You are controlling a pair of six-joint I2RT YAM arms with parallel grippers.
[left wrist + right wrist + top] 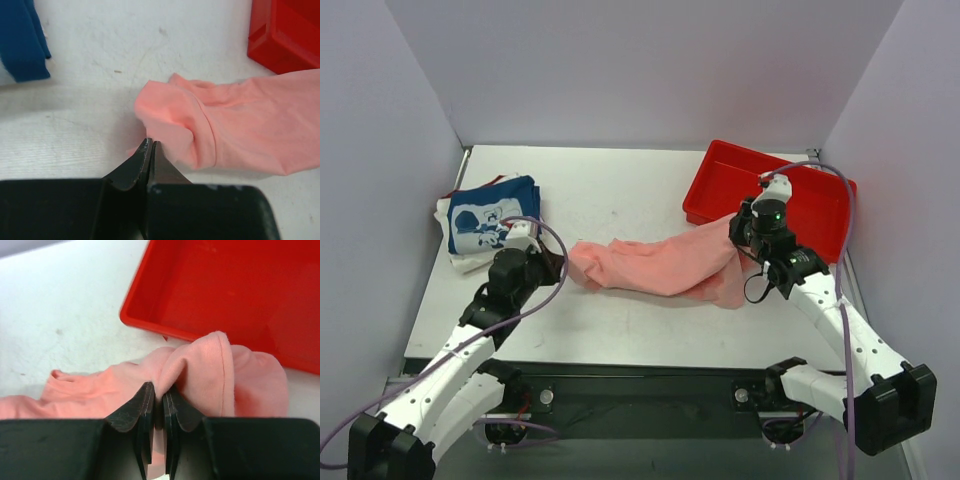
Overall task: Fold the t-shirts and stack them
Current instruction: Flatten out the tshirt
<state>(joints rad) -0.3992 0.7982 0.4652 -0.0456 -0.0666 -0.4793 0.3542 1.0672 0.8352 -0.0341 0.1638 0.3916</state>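
Black fingers (129,176) of the left gripper (150,142) filled the bottom of its wrist view, pressed together on the left-hand edge of the salmon-pink t-shirt (235,125). The right gripper (159,390) likewise pinched a fold at the shirt's other end, just below the red tray (225,285). From above, the shirt stretched bunched across mid-frame between both pincers, over the table (620,190). At upper left, the navy t-shirt (490,212) lay folded on a white one (470,262).
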